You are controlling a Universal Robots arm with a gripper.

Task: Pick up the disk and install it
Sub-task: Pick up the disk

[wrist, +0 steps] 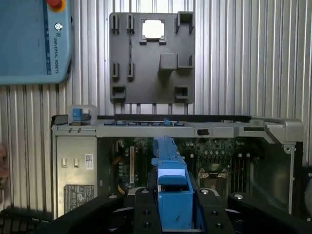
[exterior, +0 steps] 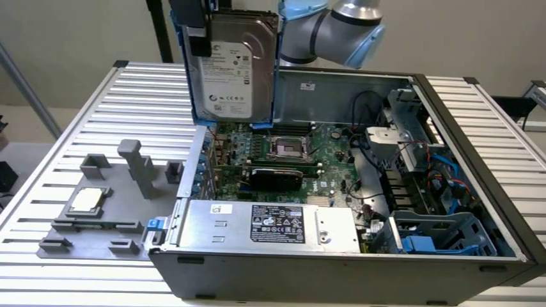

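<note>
Ribbed metal slats are forming the counter (exterior: 68, 115), and an open computer case (exterior: 341, 275) is lying on it.

The disk (exterior: 234, 64) is hanging in the air, standing on its edge with the white label facing the exterior camera. It is not resting on anything. The gripper (wrist: 173, 204) is clenching it from above by the blue carrier frame (wrist: 170, 175), with one black finger on each side of the frame.

Directly below the gripper, the motherboard (exterior: 290, 147) is lying exposed inside the case. Lower and nearer to the exterior camera, the grey power supply box (exterior: 265, 224) is sitting by the front wall. A blue-edged bay (exterior: 435, 236) is waiting well apart from the gripper, in the case corner on the exterior view's right, with loose cables (exterior: 384, 160) running close to it. Outside the case, a grey fixture plate (exterior: 102, 211) is carrying a small square chip (exterior: 88, 199).

I judge that the main risk is slipping. The hold is only on plastic, so the frame may bend and the disk may drop on the board. The cables could also be catching the frame near the bay.

The arm (exterior: 341, 25) is reaching over the far wall of the case, with the wrist pointing straight down.
</note>
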